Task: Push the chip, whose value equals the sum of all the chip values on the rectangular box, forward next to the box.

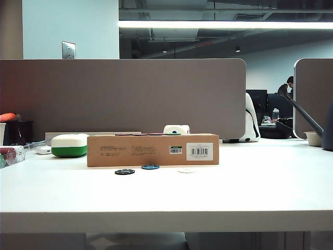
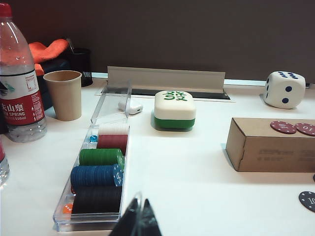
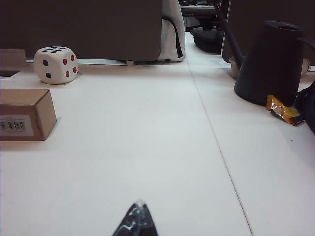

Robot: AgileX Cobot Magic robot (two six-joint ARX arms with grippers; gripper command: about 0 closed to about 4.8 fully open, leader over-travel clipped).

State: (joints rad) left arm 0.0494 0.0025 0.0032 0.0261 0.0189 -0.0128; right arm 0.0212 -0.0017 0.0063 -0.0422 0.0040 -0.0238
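The long brown rectangular box lies across the middle of the table, with thin maroon chip values lying flat on its top. From the left wrist camera, two maroon discs show on the box. Just in front of the box lie a black chip, the blue chip and a white chip. My left gripper is shut, empty, beside the chip tray. My right gripper is shut and empty over bare table, right of the box's end. Neither arm shows in the exterior view.
A clear tray of stacked chips, a paper cup, a water bottle and a white-and-green case stand at the left. A large die sits behind the box. A dark watering can stands at the right.
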